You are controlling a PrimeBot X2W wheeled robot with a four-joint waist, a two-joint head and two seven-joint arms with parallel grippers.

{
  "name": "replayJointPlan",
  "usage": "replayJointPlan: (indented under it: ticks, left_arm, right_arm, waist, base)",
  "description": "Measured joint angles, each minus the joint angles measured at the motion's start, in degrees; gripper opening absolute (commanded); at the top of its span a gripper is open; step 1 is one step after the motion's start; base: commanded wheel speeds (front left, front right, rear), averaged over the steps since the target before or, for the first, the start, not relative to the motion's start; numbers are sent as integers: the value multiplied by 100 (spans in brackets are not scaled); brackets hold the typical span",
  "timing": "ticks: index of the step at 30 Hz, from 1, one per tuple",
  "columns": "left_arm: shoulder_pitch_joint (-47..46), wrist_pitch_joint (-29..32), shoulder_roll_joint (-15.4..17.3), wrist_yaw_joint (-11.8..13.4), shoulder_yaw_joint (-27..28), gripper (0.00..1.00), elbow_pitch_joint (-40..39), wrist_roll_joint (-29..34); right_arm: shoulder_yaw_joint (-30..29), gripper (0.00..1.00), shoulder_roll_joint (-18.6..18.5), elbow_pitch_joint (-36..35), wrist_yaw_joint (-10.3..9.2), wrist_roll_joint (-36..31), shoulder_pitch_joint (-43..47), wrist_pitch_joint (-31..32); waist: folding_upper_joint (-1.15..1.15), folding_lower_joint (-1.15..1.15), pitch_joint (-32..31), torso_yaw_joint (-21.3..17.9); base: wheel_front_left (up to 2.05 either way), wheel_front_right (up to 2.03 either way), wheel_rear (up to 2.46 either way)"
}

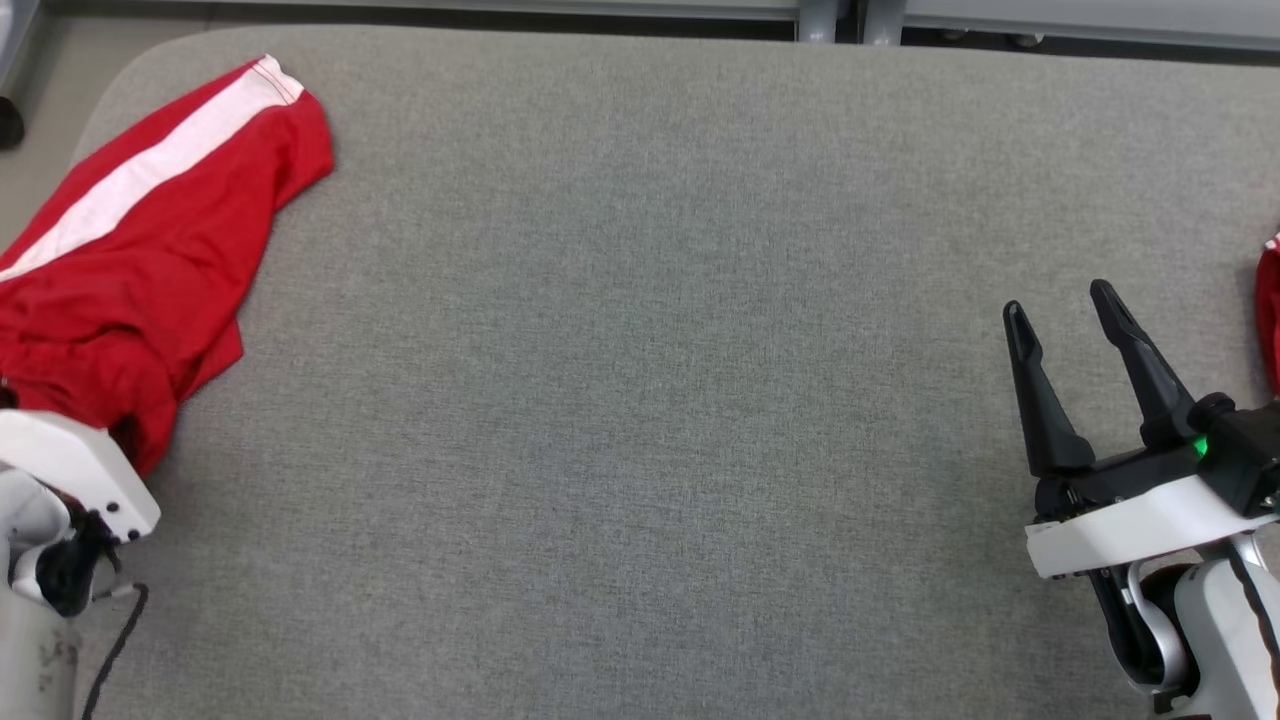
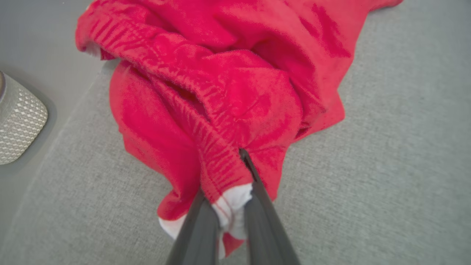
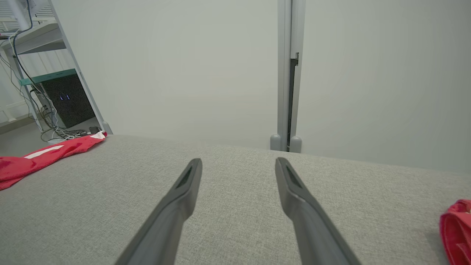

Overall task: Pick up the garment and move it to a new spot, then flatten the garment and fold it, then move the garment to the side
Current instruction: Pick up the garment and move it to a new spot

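Note:
The garment [image 1: 150, 240] is red with a white stripe and lies rumpled at the far left of the grey padded table [image 1: 640, 400]. In the left wrist view my left gripper [image 2: 225, 184] is shut on the garment [image 2: 220, 92], pinching its gathered red waistband and a white patch between the two dark fingers. In the head view only the left arm's white wrist [image 1: 75, 475] shows, at the garment's near end. My right gripper [image 1: 1060, 305] hovers open over the table's right side with nothing between its fingers. In the right wrist view the right gripper [image 3: 238, 163] points at the back wall, with the garment [image 3: 36, 158] far to its left.
A second bit of red cloth [image 1: 1270, 320] lies at the table's right edge, close to the right gripper, and shows as red cloth [image 3: 456, 228] in the right wrist view. Left of the table's rounded edge is floor with a pale textured object [image 2: 18, 121]. A rack with cables [image 3: 62, 99] stands beyond.

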Motion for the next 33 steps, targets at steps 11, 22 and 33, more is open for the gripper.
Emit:
replayJointPlan:
  ticks: [11,22,33]
  left_arm:
    - [-381,19,482,-15,-1015,0,-1571,-90]
    - [-459,901,501,-15,-1653,0,-4074,-682]
    - [-177,1258,-320,409,-2217,0,-5857,-910]
  right_arm:
    - [48,100,258,413,0,120,195,-142]
    - [-124,100,463,621,0,165,570,-197]
    - [-414,100,423,458,0,115,664,-204]
  waist:
    - [0,0,-789,7]
    - [0,0,-1691,-416]
    - [0,0,-1843,-1130]
  base:
    - [0,0,0]
    - [0,0,0]
    - [0,0,0]
